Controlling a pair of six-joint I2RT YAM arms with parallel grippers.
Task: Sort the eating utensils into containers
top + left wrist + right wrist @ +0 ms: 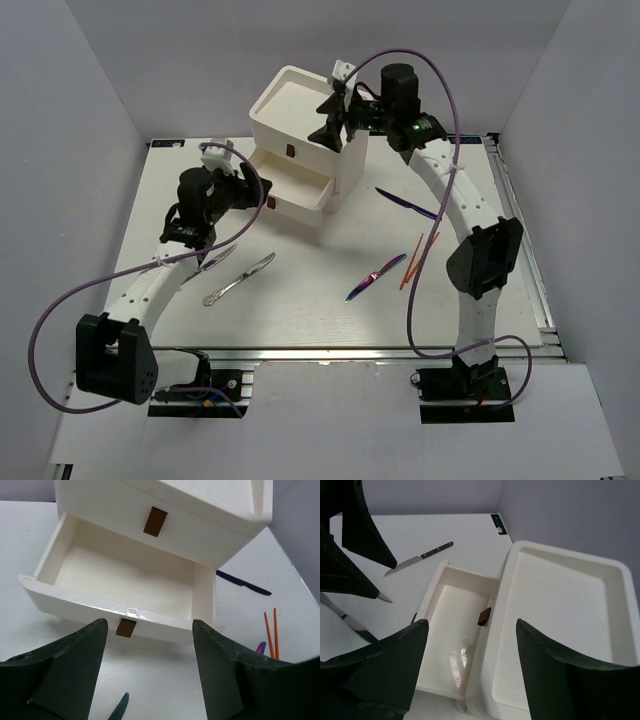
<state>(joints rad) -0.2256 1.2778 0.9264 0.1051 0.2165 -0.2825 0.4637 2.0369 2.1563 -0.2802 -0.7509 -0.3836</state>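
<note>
While the left end effector point(150, 625) hangs spread before the open drawer point(75, 600), two silver utensils point(238, 279) lie on the counter point(300, 322) just on its near side, slanting toward the drawer; the right end effector point(472, 625), also spread, is farther.

Drawer unit point(300, 105) looked smooth white plastic; open drawer point(85, 602) had glossy front lip. Pull point(155, 521) was dark red, matt. Counter point(300, 310) white, matt. Silver knife point(240, 279), 7 o'clock: polished metal. Iridescent utensil point(375, 277), 5 o'clock: glossy purple-blue. Left claw fingers point(70, 670) dark, matt.
</note>
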